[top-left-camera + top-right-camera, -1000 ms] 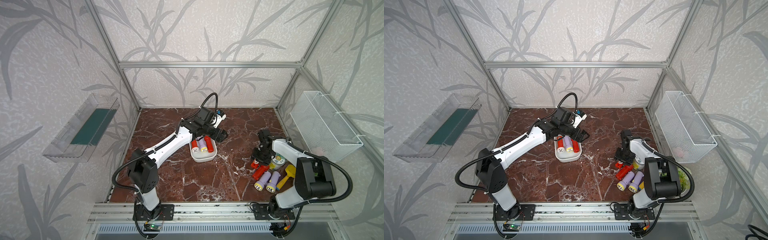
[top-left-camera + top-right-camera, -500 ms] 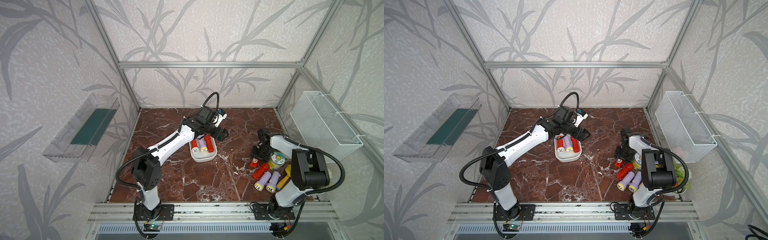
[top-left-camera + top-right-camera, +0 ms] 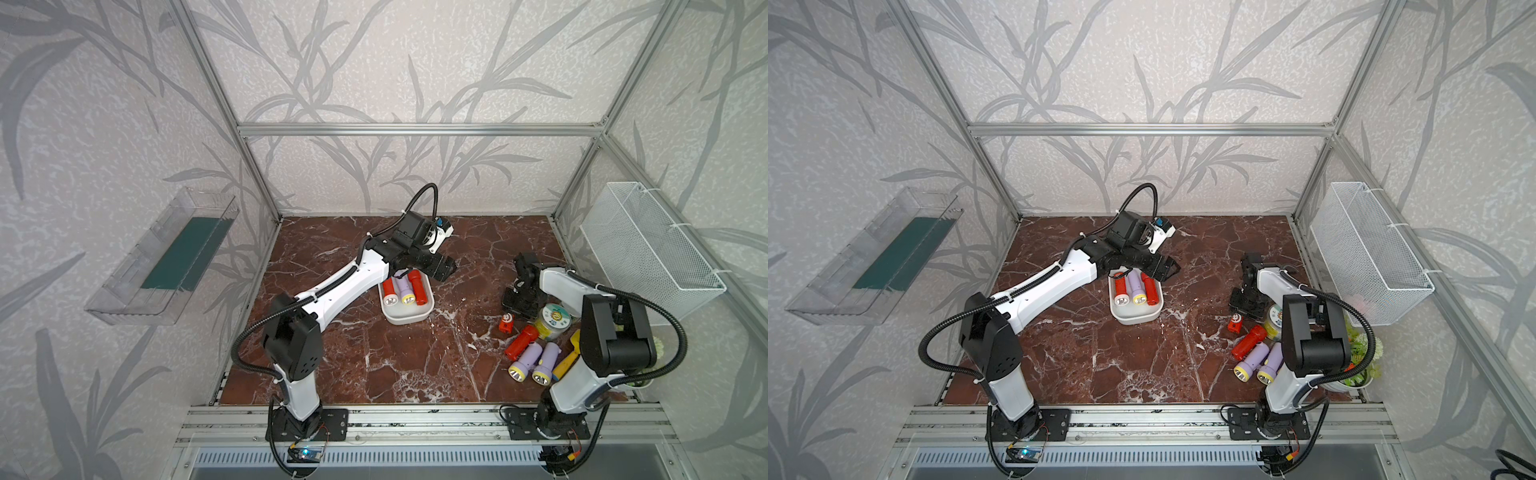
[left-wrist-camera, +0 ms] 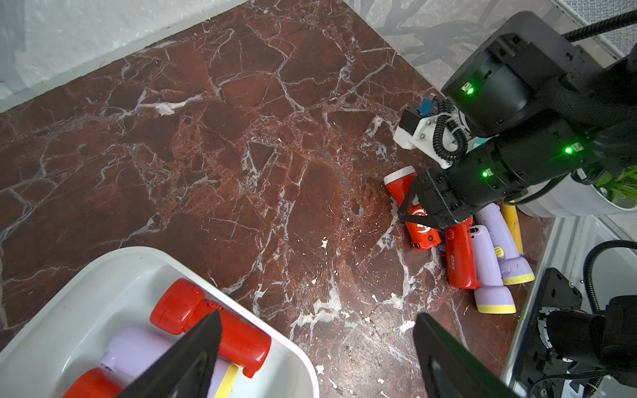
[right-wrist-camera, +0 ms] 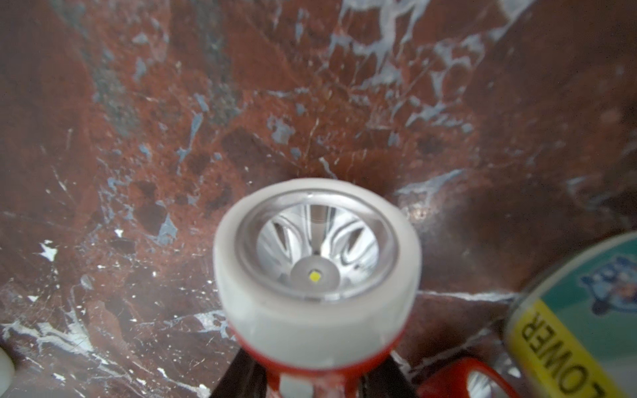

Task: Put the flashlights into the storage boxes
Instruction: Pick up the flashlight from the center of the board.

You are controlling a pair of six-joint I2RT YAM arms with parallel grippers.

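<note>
clamping a red flashlight in the right gripper, three more flashlights just beside it; holding the left gripper spread wide just above the white tray of three flashlights.

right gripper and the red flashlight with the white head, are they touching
Touching. The right wrist view shows the right gripper clamped on both sides of the red flashlight behind its white head.
</note>
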